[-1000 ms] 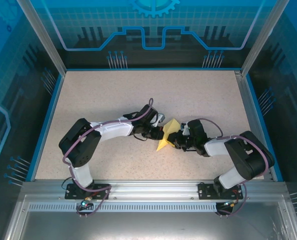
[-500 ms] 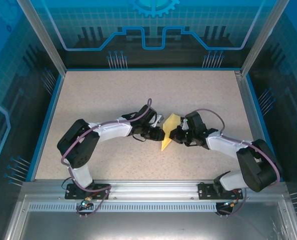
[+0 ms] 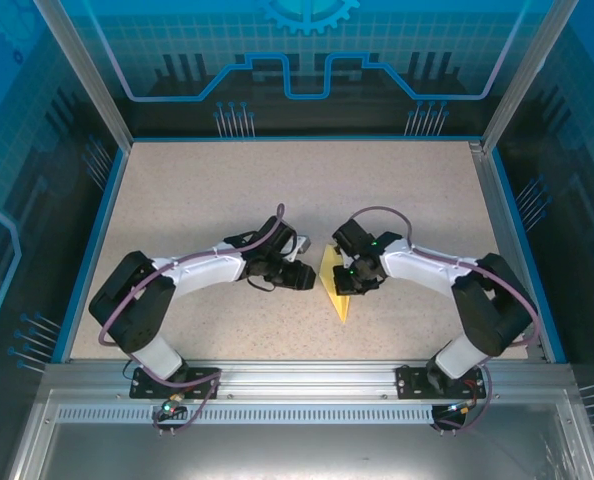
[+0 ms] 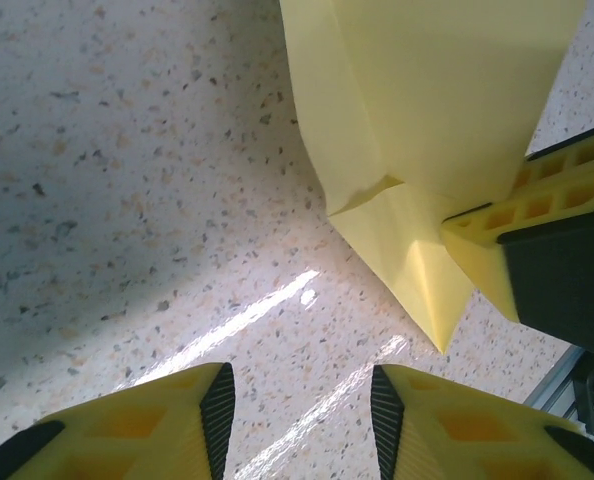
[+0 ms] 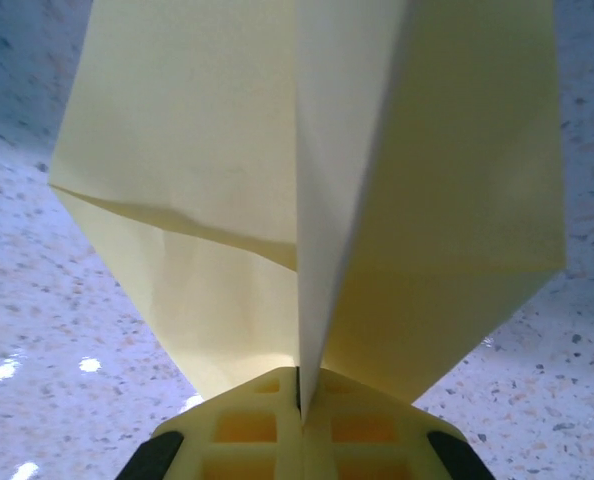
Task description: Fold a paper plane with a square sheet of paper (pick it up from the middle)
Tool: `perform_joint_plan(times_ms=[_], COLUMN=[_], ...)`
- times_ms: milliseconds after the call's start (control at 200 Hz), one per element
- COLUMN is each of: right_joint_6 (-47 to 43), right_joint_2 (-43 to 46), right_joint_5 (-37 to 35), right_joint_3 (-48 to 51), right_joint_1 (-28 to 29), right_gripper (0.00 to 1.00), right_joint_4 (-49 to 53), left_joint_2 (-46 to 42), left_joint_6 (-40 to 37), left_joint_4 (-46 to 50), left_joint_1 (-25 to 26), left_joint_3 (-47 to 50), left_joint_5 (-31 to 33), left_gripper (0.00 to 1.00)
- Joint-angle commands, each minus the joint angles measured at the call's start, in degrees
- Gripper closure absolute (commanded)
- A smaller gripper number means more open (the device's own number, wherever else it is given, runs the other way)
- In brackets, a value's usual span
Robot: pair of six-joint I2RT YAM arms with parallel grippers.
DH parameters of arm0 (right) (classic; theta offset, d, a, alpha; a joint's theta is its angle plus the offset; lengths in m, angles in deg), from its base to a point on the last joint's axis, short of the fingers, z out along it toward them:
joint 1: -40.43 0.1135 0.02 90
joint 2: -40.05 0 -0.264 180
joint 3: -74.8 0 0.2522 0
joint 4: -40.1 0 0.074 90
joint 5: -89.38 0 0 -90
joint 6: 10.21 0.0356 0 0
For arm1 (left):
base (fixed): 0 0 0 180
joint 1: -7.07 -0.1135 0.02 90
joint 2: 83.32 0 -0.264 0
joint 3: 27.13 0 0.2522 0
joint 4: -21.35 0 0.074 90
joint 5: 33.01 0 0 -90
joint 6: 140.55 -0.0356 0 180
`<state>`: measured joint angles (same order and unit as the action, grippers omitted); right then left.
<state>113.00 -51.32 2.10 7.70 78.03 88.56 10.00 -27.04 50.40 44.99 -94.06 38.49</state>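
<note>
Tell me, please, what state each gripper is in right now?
Left gripper: open, holding nothing, with bare table between its fingers.
Right gripper: closed, pinching the folded yellow paper along its crease.

Pale yellow paper plane (image 3: 334, 285), a sharply creased wedge, is pointing its narrow tip toward the table (image 3: 197, 200) near edge, mid-table.

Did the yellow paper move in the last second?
Yes. The yellow paper shifted a little toward the table's near edge, its pointed tip swinging rightward.

Top of paper plane (image 5: 227, 180) off-frame
</note>
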Motion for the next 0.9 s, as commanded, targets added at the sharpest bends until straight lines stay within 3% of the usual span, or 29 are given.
perform_joint_plan(times_ms=[0, 245, 730, 895], right_joint_6=[-1.77, -0.83, 2.10, 2.21], right_joint_2=[-2.49, -6.91, -11.36, -12.72], right_joint_5=[-4.05, -7.32, -13.22, -12.01], right_joint_3=[-3.10, -6.28, -7.68, -6.53], right_joint_1=[2.06, 5.45, 9.93, 10.66], right_gripper=[0.94, 0.84, 0.80, 0.80], right_joint_4=[3.97, 4.10, 5.99, 3.30], left_joint_2=[-2.00, -1.56, -1.12, -0.52], left_joint_6=[-0.88, -0.76, -1.68, -1.71], left_joint_4=[2.02, 1.67, 1.72, 1.62], left_joint_1=[-0.73, -0.98, -0.99, -0.95], left_joint_3=[1.30, 1.83, 3.06, 2.89], left_joint_5=[0.48, -0.13, -0.22, -0.48], left_gripper=[0.56, 0.56, 0.56, 0.56])
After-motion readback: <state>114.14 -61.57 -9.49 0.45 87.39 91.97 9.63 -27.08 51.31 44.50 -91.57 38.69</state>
